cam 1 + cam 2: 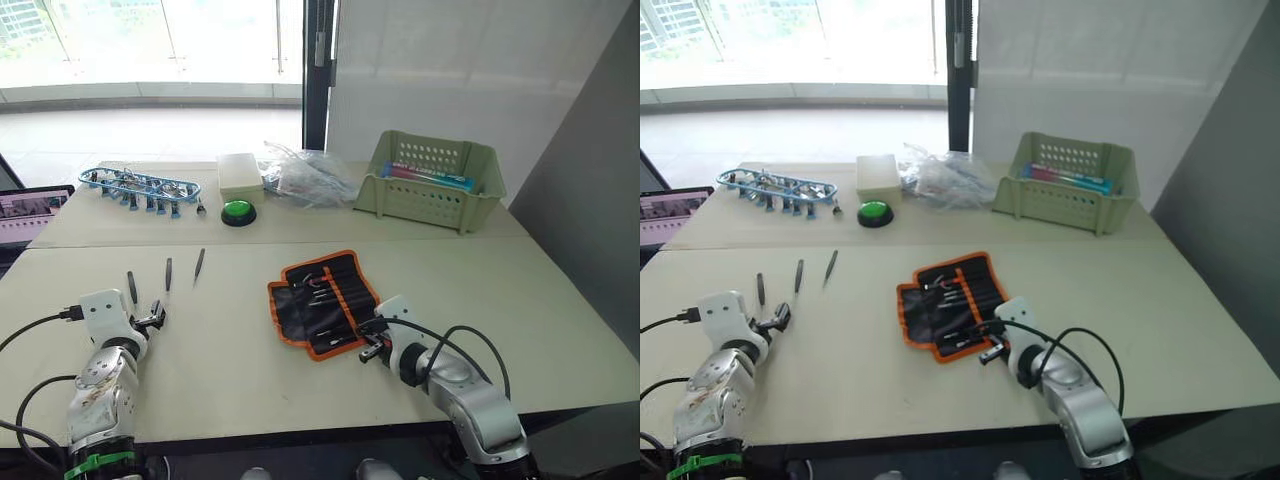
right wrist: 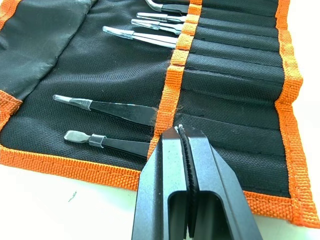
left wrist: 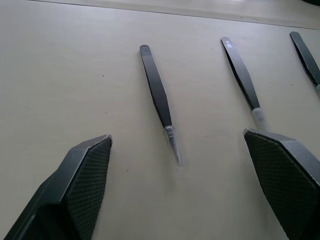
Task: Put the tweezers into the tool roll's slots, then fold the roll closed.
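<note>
Head cam: tool roll [image 1: 323, 302] lies open, mid-table, slightly twd the robot's right; several tools already seated in its slots [image 2: 235, 75]. Three loose tweezers [image 1: 168, 274] lie in a row on the table [image 1: 250, 370] at left, well apart from the roll. Left gripper [image 1: 156, 318] sits just beside the nearest of them; right gripper [image 1: 372, 347] at the roll's near edge. Far side: blue rack [image 1: 140, 186], green button [image 1: 238, 211], white box [image 1: 240, 175], plastic bag [image 1: 305, 176], green basket [image 1: 430, 180] — all well clear of the work zone. L wrist cam: left fingers [image 3: 82, 185] spread wide, nothing held, straddling one tweezer with its capped tip twd the camera; a second lies near the other finger. Step in hand, as I judge: pick this tweezer. Do well: centre over the shank, not the tip, come down flat, close w/o nudging the neighbour. R wrist cam: right fingers [image 2: 165, 190] pressed together w/ nothing between, tip over the orange stripe [image 2: 172, 85] at the roll's near end; prob. steadying the fabric. Room: bare table btwn tweezers and roll gives a free carry path; roll's near corner is close to the table's front edge, so avoid dragging it that way.
</note>
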`<action>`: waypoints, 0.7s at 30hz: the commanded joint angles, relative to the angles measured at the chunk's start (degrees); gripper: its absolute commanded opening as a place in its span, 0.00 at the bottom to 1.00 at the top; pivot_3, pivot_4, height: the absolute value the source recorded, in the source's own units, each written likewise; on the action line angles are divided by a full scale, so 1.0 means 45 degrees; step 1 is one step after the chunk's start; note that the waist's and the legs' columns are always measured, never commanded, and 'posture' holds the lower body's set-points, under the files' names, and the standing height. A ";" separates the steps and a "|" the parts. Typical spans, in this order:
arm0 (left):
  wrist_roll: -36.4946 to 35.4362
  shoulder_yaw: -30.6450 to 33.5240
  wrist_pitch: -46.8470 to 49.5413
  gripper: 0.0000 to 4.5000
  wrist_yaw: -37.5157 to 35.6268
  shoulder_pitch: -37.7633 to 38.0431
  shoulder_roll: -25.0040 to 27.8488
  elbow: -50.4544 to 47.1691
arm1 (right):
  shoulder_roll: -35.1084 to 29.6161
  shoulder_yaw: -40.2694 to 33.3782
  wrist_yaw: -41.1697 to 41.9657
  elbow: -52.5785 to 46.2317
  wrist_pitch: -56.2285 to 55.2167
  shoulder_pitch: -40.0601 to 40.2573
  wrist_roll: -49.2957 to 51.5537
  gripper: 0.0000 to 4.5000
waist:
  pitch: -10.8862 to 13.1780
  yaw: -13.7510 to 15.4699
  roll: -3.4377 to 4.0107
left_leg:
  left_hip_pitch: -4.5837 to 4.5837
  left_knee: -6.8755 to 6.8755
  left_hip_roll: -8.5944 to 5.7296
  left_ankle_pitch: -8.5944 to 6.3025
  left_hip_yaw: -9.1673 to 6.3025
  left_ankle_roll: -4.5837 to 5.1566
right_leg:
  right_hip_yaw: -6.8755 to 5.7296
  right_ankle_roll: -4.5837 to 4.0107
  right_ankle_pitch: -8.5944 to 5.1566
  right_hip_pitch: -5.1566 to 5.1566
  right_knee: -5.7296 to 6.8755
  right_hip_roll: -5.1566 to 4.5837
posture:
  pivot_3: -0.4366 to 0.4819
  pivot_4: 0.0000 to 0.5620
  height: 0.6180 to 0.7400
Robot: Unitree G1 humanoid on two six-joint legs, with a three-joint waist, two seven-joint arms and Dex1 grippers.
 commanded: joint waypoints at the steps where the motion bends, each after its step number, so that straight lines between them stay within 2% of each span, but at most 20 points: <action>1: -0.0069 -0.0180 0.0107 0.79 0.0173 -0.0177 -0.0158 0.0866 | 0.0009 0.0457 -0.0089 0.1136 0.0593 0.0418 -0.0123 0.00 | -0.0010 0.0000 0.0026 | 0.0001 -0.0001 0.0000 0.0000 0.0000 0.0000 | -0.0001 0.0001 0.0001 -0.0001 0.0001 0.0000 | 0.48 0.27 0.97; 12: -0.0273 -0.0347 0.0075 0.01 -0.0226 -0.0635 0.0013 0.1397 | -0.0007 0.0406 -0.0207 0.1028 0.0652 0.0465 -0.0064 0.00 | -0.0015 0.0045 0.0074 | -0.0001 0.0004 -0.0002 -0.0003 0.0000 -0.0021 | 0.0000 0.0002 0.0001 -0.0002 -0.0011 -0.0002 | 0.48 0.27 0.97; 21: -0.0048 -0.0223 -0.0456 0.01 -0.0400 -0.0599 0.0504 0.1043 | 0.0046 0.0410 -0.0285 0.1075 0.0620 0.0472 -0.0056 0.00 | -0.0007 0.0024 0.0064 | -0.0005 -0.0002 0.0000 -0.0004 -0.0001 -0.0025 | -0.0001 0.0001 0.0000 -0.0014 -0.0021 -0.0004 | 0.48 0.27 0.97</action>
